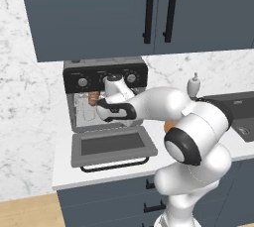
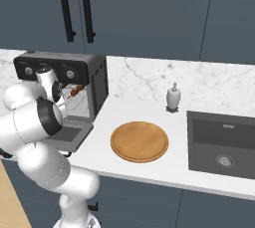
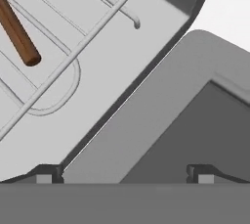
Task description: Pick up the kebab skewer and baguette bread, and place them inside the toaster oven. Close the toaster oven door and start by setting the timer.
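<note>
A: Where is the pincer (image 3: 124, 176) right now?

B: At the mouth of the toaster oven (image 1: 105, 96), above the hinge end of the toaster oven door (image 1: 111, 145), which lies dropped flat and open. Its two fingertips (image 3: 45, 175) stand wide apart with nothing between them, so it is spread open and empty.

A: And the kebab skewer?

B: The kebab skewer (image 3: 17, 32) lies on the wire rack (image 3: 93, 34) inside the oven. In the hand view its brown stick end and a dark red chunk show at the upper left. From the right base view its red and brown chunks (image 2: 75, 90) sit in the oven opening.

A: The baguette bread?

B: I cannot make it out with certainty; a small orange patch beside the arm's elbow in the left base view is too hidden to name.

A: Anything else on the tabletop (image 2: 149, 170)?

B: A round wooden plate (image 2: 139, 141) with nothing on it, a soap dispenser (image 2: 173, 97) by the wall, and a sink (image 2: 221, 145) to the right.
</note>
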Robot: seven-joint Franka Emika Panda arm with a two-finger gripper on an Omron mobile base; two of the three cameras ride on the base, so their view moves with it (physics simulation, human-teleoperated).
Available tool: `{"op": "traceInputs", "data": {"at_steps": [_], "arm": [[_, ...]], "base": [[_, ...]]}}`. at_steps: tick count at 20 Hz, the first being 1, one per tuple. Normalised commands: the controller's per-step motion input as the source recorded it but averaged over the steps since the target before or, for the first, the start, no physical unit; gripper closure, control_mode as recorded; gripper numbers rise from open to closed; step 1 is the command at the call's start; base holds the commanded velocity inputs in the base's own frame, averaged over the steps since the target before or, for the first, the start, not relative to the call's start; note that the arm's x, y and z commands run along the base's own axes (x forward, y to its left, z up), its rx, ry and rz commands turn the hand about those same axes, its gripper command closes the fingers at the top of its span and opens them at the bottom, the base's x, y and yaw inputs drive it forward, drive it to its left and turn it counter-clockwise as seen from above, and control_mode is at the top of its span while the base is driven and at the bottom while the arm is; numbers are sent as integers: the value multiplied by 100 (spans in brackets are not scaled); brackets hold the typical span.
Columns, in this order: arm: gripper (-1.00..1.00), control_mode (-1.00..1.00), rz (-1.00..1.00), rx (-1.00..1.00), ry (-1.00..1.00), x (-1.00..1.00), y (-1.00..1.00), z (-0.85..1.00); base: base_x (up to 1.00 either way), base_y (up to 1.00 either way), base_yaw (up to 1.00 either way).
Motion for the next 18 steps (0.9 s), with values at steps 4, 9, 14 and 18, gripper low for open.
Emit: {"op": "traceInputs", "data": {"at_steps": [4,9,14,18], "arm": [[-100,-100,-1,0,7,-31,0,0],[-100,-100,0,0,3,-73,0,0],[-100,-100,4,-1,5,-79,0,6],[-100,-100,15,0,17,-88,0,10]], "base": [[0,0,0],[0,0,0],[0,0,0],[0,0,0]]}}
